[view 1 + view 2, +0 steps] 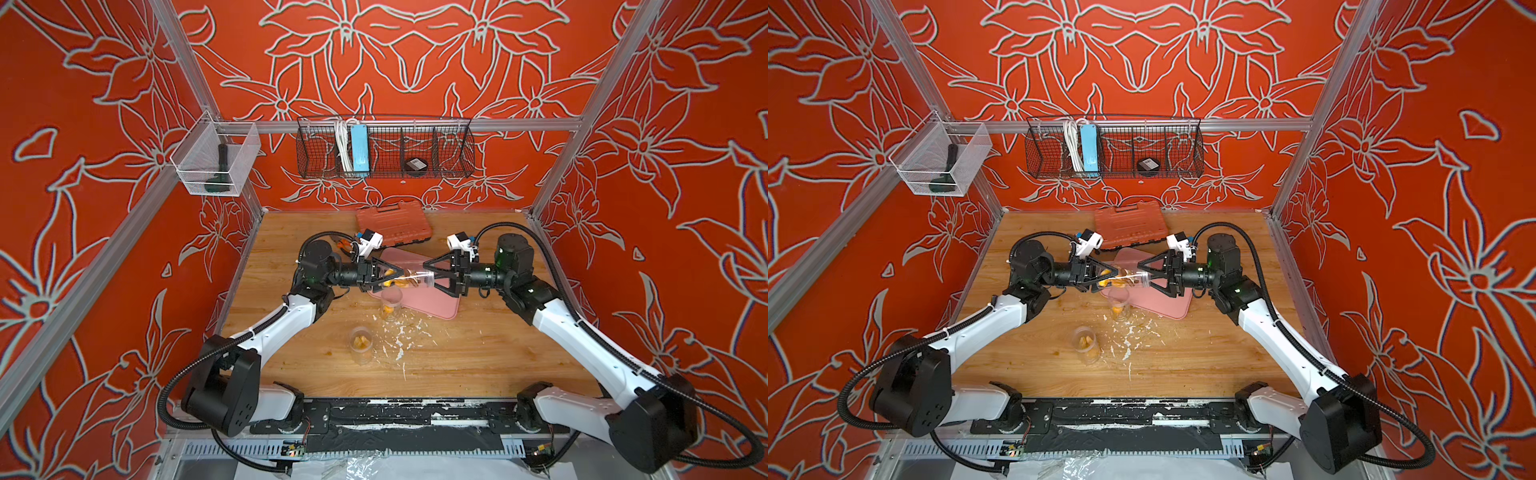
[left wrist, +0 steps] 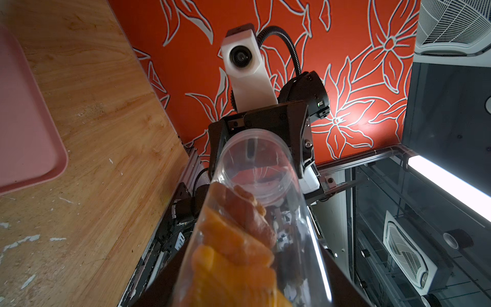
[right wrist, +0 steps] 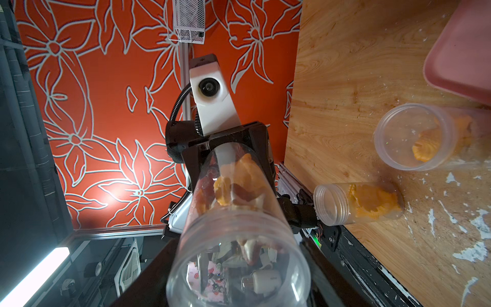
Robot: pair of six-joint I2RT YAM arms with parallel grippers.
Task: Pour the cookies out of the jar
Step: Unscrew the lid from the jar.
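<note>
Cookies point(image 2: 233, 239), orange and tan, bunched in clear jar point(image 1: 415, 277) held level mid-frame above pink tray point(image 1: 436, 305). Clamped at cookie end by left gripper point(image 1: 397, 277); flanked opposite by right gripper point(image 1: 430, 275), grip untellable. Likely brittle, light; jar slick, best taken round its wall.

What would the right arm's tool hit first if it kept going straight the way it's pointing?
The jar: its empty end already lies within the right tool. Beyond it, probably the left tool, facing it.

Pink tray point(image 1: 436, 305), orange case point(image 1: 395, 224) just behind (lid shut)
</note>
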